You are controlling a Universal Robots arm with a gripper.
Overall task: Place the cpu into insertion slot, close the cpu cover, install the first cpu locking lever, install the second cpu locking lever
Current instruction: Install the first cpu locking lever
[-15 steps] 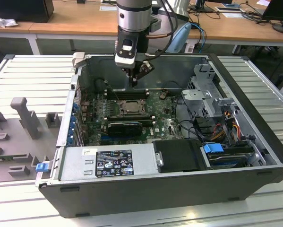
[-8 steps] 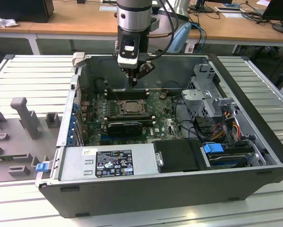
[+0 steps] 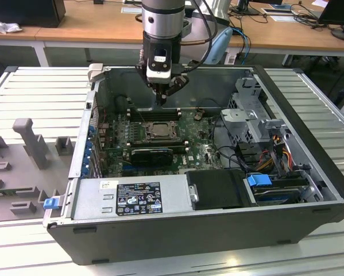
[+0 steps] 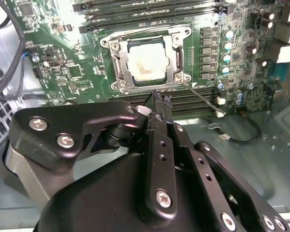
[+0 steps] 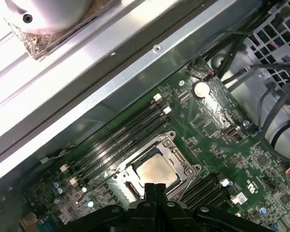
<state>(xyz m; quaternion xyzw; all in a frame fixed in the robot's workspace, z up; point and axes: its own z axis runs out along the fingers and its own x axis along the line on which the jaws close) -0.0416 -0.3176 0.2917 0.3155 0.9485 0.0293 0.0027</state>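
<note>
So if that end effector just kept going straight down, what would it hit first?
Probably the long black memory slots beside the chip socket, though depth is unclear; it might catch the socket's edge instead.

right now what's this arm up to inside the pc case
A single robot arm is working inside the open computer case. Its gripper is shut, holds nothing, and hovers over the memory slots right beside the insertion slot. The cpu already sits in that slot, and the cpu cover lies flat around it. A thin wire lever angles out from one socket corner and looks unlatched.
</note>
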